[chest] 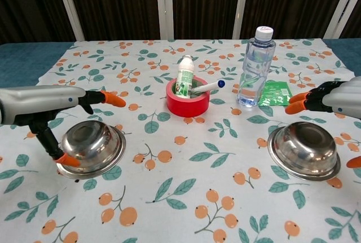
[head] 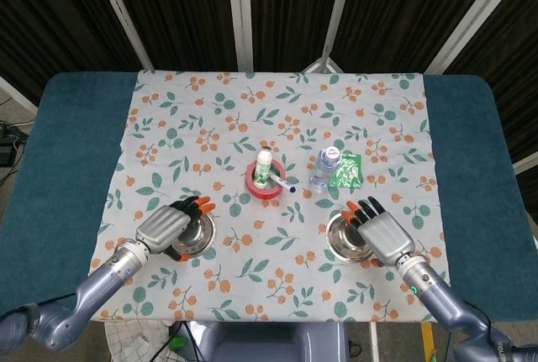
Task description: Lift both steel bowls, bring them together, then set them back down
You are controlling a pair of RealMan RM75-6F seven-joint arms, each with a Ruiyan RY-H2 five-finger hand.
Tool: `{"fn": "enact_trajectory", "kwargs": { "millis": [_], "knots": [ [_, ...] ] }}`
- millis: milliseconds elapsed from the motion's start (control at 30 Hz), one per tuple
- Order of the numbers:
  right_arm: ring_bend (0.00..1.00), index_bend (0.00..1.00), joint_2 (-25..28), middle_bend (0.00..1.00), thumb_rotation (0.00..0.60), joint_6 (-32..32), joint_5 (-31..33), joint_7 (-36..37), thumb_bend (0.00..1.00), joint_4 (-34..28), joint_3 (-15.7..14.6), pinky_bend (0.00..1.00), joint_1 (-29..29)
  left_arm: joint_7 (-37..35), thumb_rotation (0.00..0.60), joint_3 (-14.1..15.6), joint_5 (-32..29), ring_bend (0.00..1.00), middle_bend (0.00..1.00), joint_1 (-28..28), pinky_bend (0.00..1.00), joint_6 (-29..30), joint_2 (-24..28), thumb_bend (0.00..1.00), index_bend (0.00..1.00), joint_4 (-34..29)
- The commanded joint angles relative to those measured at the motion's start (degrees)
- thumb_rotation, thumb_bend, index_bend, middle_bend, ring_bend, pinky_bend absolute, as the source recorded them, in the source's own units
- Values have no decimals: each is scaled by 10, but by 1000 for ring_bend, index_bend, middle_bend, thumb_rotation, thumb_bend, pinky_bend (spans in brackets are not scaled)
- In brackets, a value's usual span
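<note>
Two steel bowls rest upside down on the floral cloth. The left bowl [chest: 90,146] [head: 193,236] lies under my left hand [chest: 53,103] [head: 166,225], whose fingers are spread above it and hold nothing. The right bowl [chest: 304,150] [head: 346,243] sits flat near the front right. My right hand [chest: 333,99] [head: 383,229] hovers over its far side with fingers stretched out, off the rim. The thumb tips of both hands hang near the bowls' outer edges.
A roll of red tape [chest: 188,102] holding a small white bottle and a marker stands in the middle. A clear water bottle [chest: 252,67] is to its right, beside a green packet [chest: 275,92]. The floral cloth [head: 277,110] covers a blue table [head: 59,177].
</note>
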Motion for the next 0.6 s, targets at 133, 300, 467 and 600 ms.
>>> {"fn": "enact_trajectory", "kwargs": {
  "millis": [133,300,467,600],
  "knots": [
    [146,171,14,18,600,97,-59,102,44,-42,28,0,-35,0,600,6,65,0,0,43,166,95,65,0,92,-77],
    [153,197,3,24,600,240,-185,209,44,19,20,0,-92,112,600,37,71,0,0,121,165,215,133,0,98,-155],
    [153,197,19,24,600,305,-209,204,44,49,4,0,-134,162,600,75,137,0,0,199,161,328,150,0,104,-160],
    [153,197,30,24,600,352,-222,206,45,59,-15,0,-174,192,600,107,158,0,0,259,161,389,152,0,105,-136]
  ]
}}
